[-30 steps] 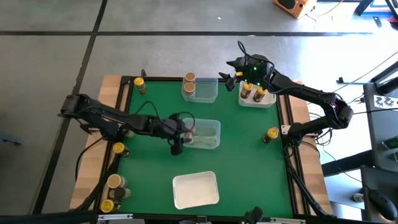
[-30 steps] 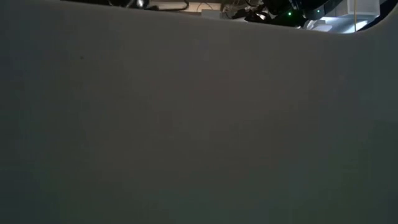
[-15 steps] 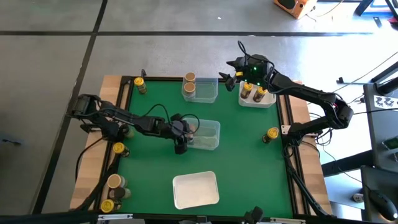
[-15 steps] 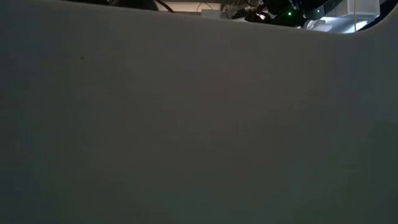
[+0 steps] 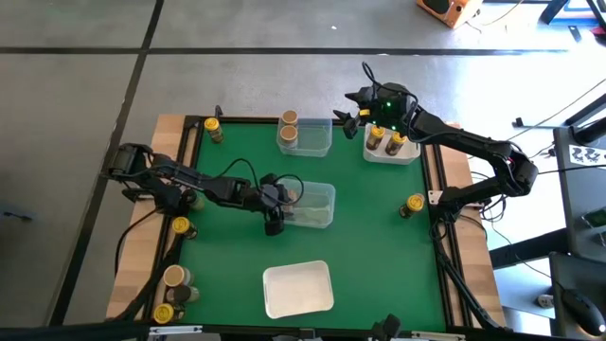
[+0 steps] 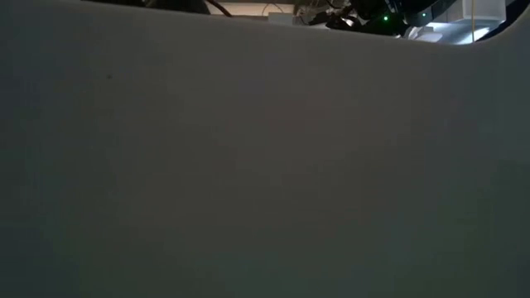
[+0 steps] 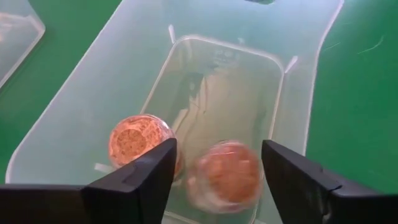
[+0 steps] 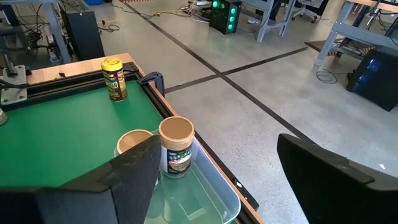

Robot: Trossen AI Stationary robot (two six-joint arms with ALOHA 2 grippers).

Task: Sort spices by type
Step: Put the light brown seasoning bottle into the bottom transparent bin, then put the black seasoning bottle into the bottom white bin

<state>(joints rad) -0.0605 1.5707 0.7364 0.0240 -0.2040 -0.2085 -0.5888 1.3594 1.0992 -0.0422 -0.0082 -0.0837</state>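
The table mat is green, 2 brownish-topped jars sit in a clear tray.

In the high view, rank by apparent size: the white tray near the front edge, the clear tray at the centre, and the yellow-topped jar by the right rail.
1. White tray and clear centre tray: alike in footprint, so unranked.
2. Yellow-topped jar: by far the smallest.

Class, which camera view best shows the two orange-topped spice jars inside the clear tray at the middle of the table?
The left wrist view: it looks straight down into the clear tray, showing both orange-topped jars, one of them between that gripper's fingers. The high view hides them behind the left gripper. The low view is blocked, and the right wrist view faces another tray.
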